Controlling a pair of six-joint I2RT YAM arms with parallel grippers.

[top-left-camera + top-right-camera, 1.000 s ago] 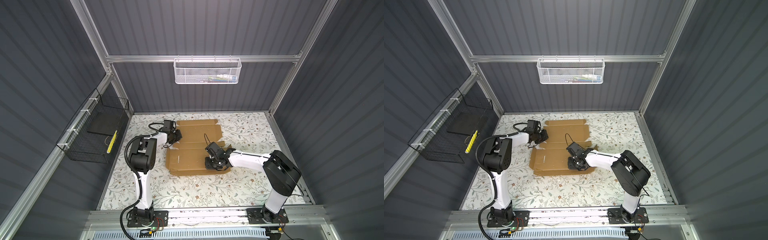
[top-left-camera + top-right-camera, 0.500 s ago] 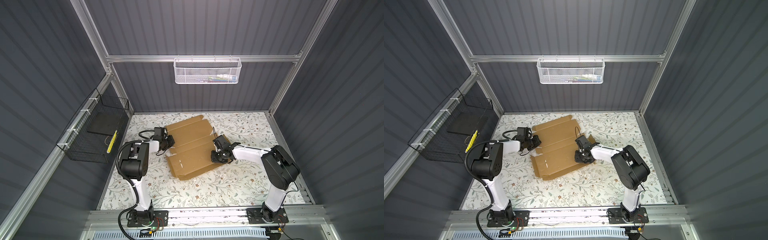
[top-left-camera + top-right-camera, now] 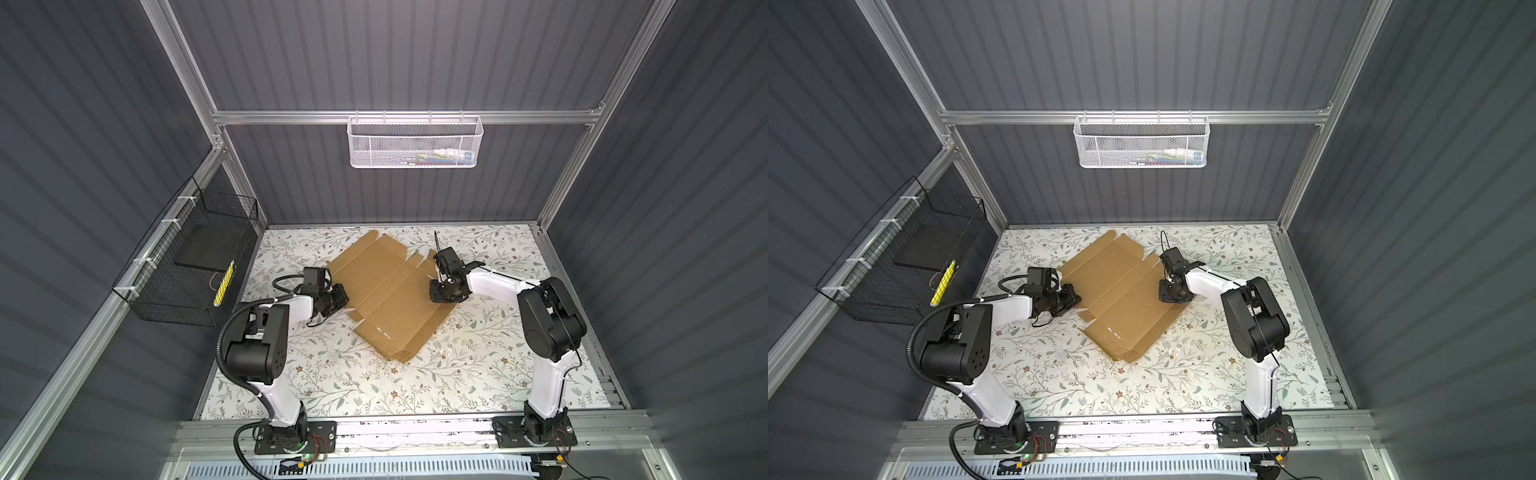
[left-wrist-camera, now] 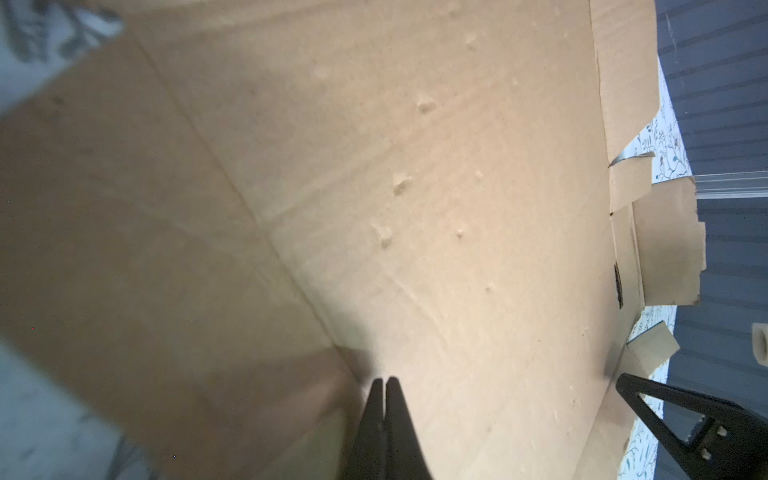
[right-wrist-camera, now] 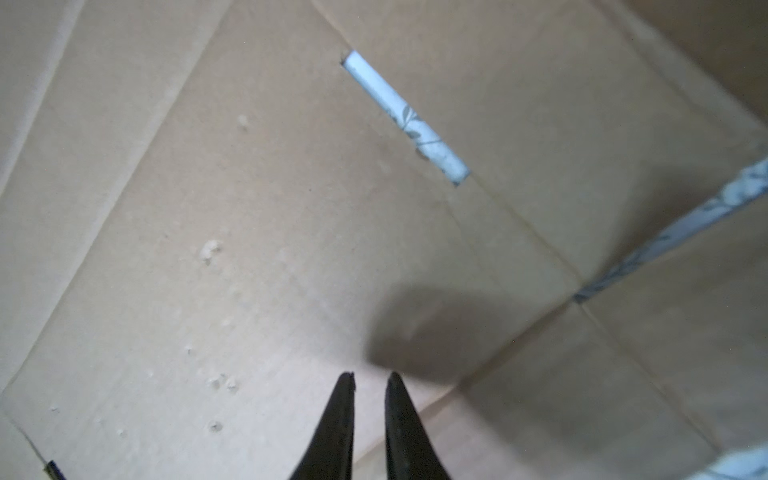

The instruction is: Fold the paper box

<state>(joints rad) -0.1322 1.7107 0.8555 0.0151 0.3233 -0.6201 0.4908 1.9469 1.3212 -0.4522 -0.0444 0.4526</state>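
Observed: box [image 3: 390, 291] lay flat and unfolded, skewed, in the middle of the table [image 3: 332, 374]; no flap raised. Step in hand was positioning it (folding proper not begun, I judged). At its left edge the left gripper [image 4: 384, 380] had fingers pressed together, nothing seen between. Over its right side the right gripper [image 5: 370, 376] held fingers a slit apart, empty. Next move called for squaring the box, then working a fingertip under a side flap and lifting along the crease
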